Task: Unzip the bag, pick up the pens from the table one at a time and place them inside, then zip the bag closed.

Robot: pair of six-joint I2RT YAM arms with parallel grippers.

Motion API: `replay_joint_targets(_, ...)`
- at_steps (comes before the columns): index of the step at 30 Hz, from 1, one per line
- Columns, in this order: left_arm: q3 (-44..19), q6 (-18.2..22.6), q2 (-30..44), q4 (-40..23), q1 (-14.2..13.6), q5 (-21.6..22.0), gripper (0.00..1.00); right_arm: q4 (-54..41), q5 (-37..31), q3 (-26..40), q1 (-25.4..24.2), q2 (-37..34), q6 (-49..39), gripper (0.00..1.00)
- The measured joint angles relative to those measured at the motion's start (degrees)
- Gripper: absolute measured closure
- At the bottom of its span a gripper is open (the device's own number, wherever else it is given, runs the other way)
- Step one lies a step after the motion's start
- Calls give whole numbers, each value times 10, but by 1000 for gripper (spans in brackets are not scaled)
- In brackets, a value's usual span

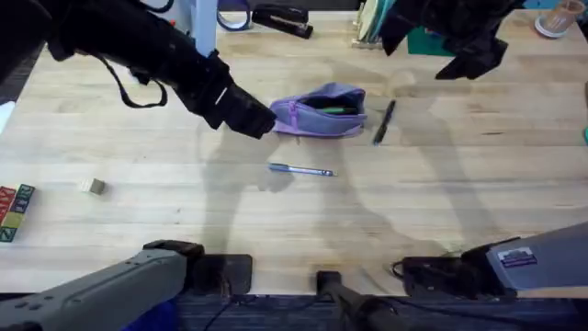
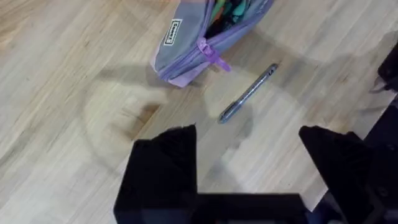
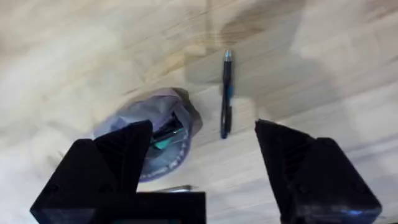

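Both fingers gape above the table (image 1: pixel 441 184), pens (image 1: pixel 301 170) out.

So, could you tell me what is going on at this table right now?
Two robot arms are working on a purple pencil bag that lies unzipped on the table, with some items showing inside. Both pens are out on the wood: the silvery pen in front of the bag and the black pen beside it. The left gripper and the right gripper are both open, holding nothing.
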State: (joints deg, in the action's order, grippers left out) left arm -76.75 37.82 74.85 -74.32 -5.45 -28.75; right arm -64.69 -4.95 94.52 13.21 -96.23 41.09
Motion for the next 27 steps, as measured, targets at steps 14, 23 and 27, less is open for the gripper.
replay_joint_targets(14, 0, 0, 0, 0, 0, 0, 6, -1, -2, 0, 0, 0, 91, 5)
replay_joint_targets(23, 0, 0, 0, 0, 0, 0, 6, -5, -17, 0, 0, -38, 95, 5)
replay_joint_targets(27, 0, 0, 0, 0, 0, 0, 7, -2, -17, 0, 0, -74, 94, 5)
